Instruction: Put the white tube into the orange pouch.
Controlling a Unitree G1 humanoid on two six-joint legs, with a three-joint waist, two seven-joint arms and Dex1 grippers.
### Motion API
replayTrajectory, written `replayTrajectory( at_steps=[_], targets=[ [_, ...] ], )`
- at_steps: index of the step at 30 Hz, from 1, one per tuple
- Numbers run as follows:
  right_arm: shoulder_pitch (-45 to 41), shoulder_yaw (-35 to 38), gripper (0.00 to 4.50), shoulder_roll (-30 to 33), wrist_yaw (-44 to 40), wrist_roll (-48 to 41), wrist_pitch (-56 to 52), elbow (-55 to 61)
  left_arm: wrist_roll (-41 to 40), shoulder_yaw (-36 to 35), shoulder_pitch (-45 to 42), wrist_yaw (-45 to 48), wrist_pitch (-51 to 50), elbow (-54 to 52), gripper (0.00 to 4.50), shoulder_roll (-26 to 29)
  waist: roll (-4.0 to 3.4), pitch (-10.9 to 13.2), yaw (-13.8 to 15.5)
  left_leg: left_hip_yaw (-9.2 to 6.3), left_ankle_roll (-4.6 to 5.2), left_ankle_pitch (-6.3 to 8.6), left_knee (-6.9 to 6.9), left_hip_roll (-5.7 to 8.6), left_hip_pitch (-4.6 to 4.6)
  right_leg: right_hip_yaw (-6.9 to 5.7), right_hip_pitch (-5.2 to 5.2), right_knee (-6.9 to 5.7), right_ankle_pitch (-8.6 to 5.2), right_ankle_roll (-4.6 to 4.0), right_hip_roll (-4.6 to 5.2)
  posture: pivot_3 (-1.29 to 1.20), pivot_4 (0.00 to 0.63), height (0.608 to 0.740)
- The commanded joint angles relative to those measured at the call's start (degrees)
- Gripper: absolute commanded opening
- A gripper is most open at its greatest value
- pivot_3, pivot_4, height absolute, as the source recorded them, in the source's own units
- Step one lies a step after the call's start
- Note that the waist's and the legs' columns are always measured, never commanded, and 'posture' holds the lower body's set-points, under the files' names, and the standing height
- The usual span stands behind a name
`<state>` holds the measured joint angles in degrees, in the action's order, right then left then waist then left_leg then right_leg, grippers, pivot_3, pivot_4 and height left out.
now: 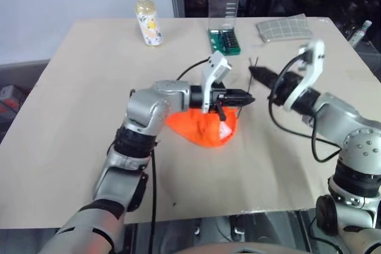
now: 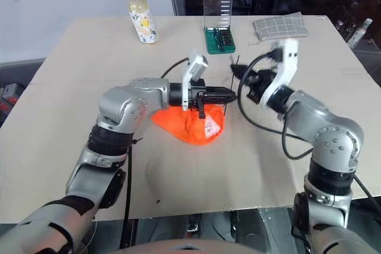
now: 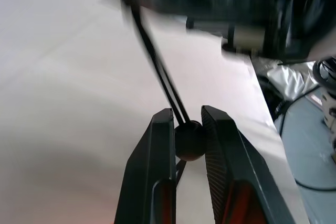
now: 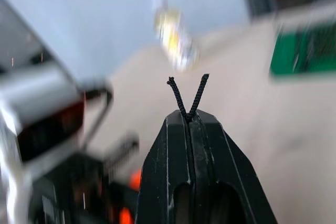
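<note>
With no tube outside, the orange pouch mid-table is being cinched: left gripper pinches the toggle, right gripper clamps the cord ends.

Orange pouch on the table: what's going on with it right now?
The robot appears to be working the drawstring of the bright neon-orange fabric pouch, which lies on the tan table. The left tool is clamped on the black round cord stopper, just above the pouch. The right tool is shut on the two black cord ends, held off to the pouch's right. The white tube isn't visible, so it may already be inside; I can't tell.
</note>
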<state>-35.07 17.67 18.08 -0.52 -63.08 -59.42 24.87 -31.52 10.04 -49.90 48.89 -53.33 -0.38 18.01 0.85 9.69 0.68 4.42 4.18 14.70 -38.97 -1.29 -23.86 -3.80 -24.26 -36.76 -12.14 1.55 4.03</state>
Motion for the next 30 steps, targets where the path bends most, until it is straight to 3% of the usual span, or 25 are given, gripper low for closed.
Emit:
replayTrajectory(
  at_steps=[1, 5, 10, 15, 19, 21, 24, 30],
  targets=[
    [-5.33, 3.99, 0.00, 1.25, 0.77, 0.53, 6.27, -1.64, 0.37, 0.23, 0.04, -1.30, -2.17, -0.23, 0.22, 0.39, 0.00, 0.00, -0.04, 0.00, 0.00, 0.00, 0.00, 0.00, 0.01, 0.00, 0.00, 0.00, 0.00, 0.00, 0.00, 0.00, 0.150, 0.740],
    [-10.20, 4.90, 0.00, 2.26, 1.74, 1.73, 9.89, -4.56, 1.23, 3.12, 4.23, -1.29, -4.06, -4.02, 0.22, 3.09, 0.00, 0.00, -0.48, 0.04, -0.19, -0.11, 0.06, -0.02, 0.02, 0.06, -0.02, -0.01, 0.00, 0.00, -0.01, 0.00, 0.150, 0.740],
    [-18.23, 6.63, 0.00, 6.22, 2.06, 4.43, 13.69, -10.01, -1.00, 0.30, 6.07, -1.54, -8.11, -8.39, 0.22, 6.62, -0.01, 0.01, -0.74, 0.13, -0.22, -0.14, 0.09, -0.01, -0.32, 0.18, -0.42, -0.04, 0.01, -0.01, 0.02, 0.00, 0.150, 0.740],
    [-27.19, 6.37, 0.00, 10.88, -0.48, 9.35, 17.80, -18.10, -0.20, -1.09, 3.30, -0.88, -6.89, -6.08, 0.22, 9.34, -0.02, 0.01, -0.70, 0.17, -0.22, -0.13, 0.09, -0.01, -0.35, 0.17, -0.48, -0.04, 0.01, -0.01, 0.01, 0.00, 0.150, 0.740],
    [-29.94, 6.25, 0.00, 14.15, -3.40, 12.56, 19.06, -22.16, 3.45, 3.28, 4.02, 0.83, -3.04, -4.18, 0.22, 11.44, -0.02, 0.01, -0.75, 0.22, -0.18, -0.11, 0.12, 0.00, -0.35, 0.18, -0.48, 0.00, 0.01, -0.01, 0.01, 0.00, 0.150, 0.740],
    [-28.52, 6.44, 0.00, 15.27, -4.42, 12.98, 18.47, -21.83, 5.22, 5.19, 4.35, 0.69, -0.98, -3.01, 0.22, 11.19, -0.02, 0.01, -0.64, 0.23, -0.16, -0.10, 0.14, 0.00, -0.36, 0.20, -0.48, 0.01, 0.01, -0.01, 0.03, 0.00, 0.150, 0.740],
    [-19.49, 6.59, 0.00, 16.79, -5.06, 13.59, 15.47, -16.05, 9.39, 8.27, 4.23, -1.67, 4.59, 0.81, 0.22, 8.04, 0.03, -0.02, 0.06, 0.19, -0.16, -0.10, 0.17, 0.00, -0.42, 0.17, -0.50, 0.03, 0.01, -0.01, 0.04, 0.00, 0.150, 0.740],
    [9.26, 6.01, 0.00, 18.63, -7.29, 20.83, 16.75, -4.14, 16.12, 11.96, 5.13, -6.29, 17.49, 9.25, 0.22, -3.49, 0.02, -0.04, 1.35, 0.07, 0.00, -0.01, -0.10, 0.05, -0.85, 0.07, -0.63, 0.11, 0.02, 0.02, 0.07, 0.00, 0.150, 0.740]
  ],
)
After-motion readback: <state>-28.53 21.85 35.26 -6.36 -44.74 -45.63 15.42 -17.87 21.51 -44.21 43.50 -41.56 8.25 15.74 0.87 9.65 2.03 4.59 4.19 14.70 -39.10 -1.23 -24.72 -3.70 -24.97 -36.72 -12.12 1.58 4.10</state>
